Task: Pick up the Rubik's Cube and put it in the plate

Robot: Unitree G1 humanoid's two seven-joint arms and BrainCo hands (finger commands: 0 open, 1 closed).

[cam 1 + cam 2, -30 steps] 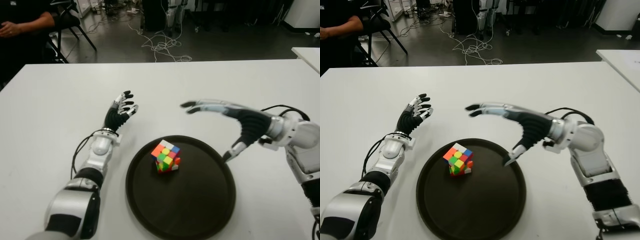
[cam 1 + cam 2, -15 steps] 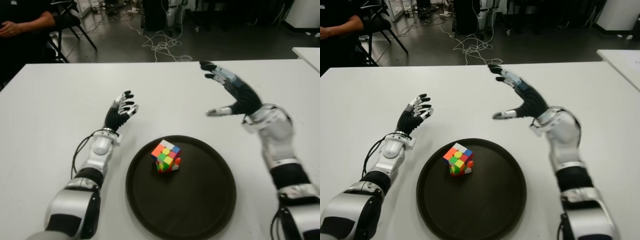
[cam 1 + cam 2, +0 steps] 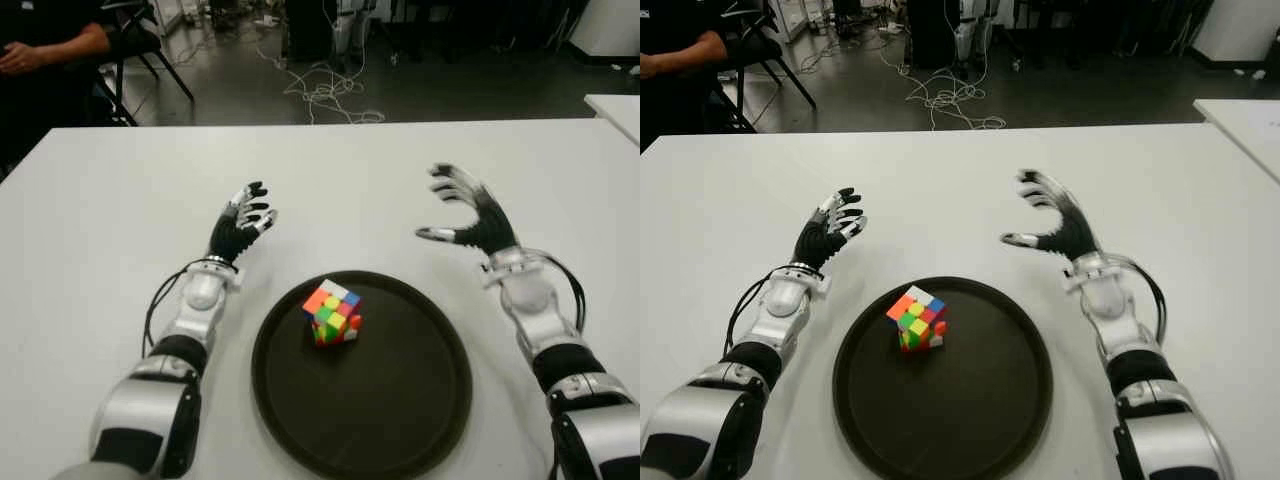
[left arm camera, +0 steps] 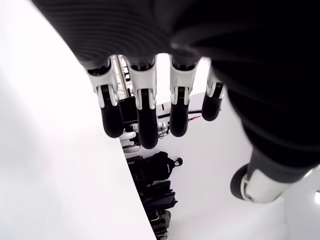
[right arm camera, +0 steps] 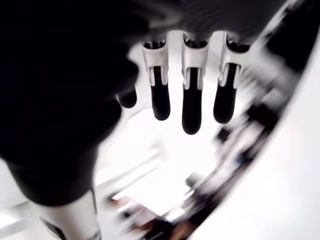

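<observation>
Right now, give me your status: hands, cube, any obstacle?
Left hand open, left of plate. Right hand open, empty, beyond plate's right rim. Rubik's Cube sits in plate. Nothing in the way.

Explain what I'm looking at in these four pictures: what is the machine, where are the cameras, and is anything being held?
This is a humanoid robot with two arms ending in many-fingered hands. The two wide pictures come from a stereo camera on its head, looking down at a white table. The two close-ups come from cameras on each wrist, looking along that arm's own fingers. On the table sits a dark round plate, and a Rubik's Cube lies inside it. The left hand shows left of the plate, the right hand beyond its right edge. Both are open and hold nothing. A person's arm shows at the far left.
</observation>
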